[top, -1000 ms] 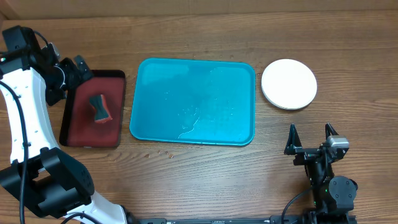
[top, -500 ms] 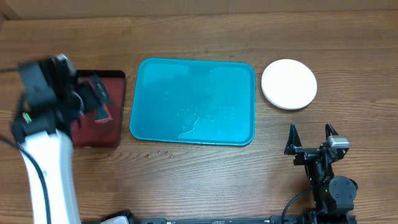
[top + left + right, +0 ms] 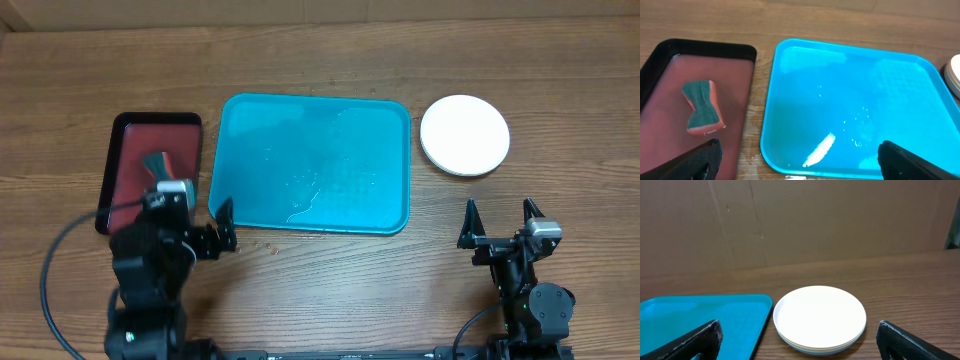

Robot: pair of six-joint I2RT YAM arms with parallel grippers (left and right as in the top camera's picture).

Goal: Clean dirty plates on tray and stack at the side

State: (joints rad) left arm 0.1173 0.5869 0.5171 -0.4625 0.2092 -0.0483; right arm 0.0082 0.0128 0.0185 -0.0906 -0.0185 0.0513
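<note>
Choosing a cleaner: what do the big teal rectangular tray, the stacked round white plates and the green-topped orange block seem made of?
Teal tray: likely moulded plastic, glossy, reflecting light.
Stacked plates: probably plastic, smooth, thin rims.
Green-topped block: apparently a sponge, matte scouring layer over orange foam.

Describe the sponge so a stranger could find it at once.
Find the big teal tray. Left of it lies a smaller dark red tray with a black rim, and the sponge lies in it. It is the only thing there: pinched like a bow tie, green on top, orange below.
</note>
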